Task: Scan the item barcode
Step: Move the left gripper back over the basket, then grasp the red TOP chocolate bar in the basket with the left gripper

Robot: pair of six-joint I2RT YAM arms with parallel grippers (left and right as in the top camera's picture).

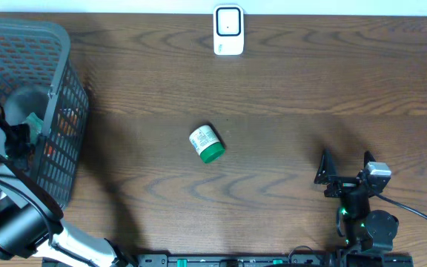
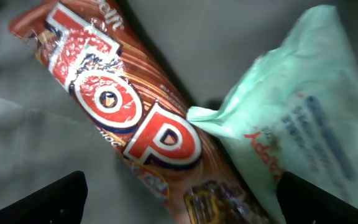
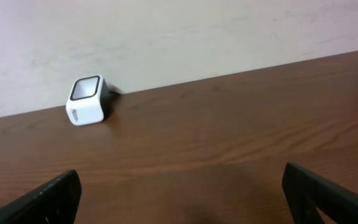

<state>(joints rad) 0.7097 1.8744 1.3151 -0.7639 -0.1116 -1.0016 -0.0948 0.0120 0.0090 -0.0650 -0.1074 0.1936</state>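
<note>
Left arm is down inside the basket (image 1: 64, 89) at the left edge of the tabletop (image 1: 295, 96). Left jaws stand wide open and grip nothing; only the two dark fingertips (image 2: 55, 200) show, at the bottom corners of the left wrist view. Directly under them is a brown bar (image 2: 123, 118) with big red "TOP" lettering, lying diagonally on the grey basket floor. A mint-green packet (image 2: 297, 106) sits to its right, one corner lapping onto the bar. Neither fingertip touches either one, as far as I can tell.

Jar (image 1: 207, 144), white label and green cap, lies on its side near the middle of the tabletop. The cap end points toward my side. It is well apart from both arms and from the basket.

Scanner (image 1: 228, 30), a small white block with a dark window, stands at the far edge against the wall. In the right wrist view it shows up left.

Right jaws are wide open and empty, raised over bare wood at the near right, well apart from the jar.
</note>
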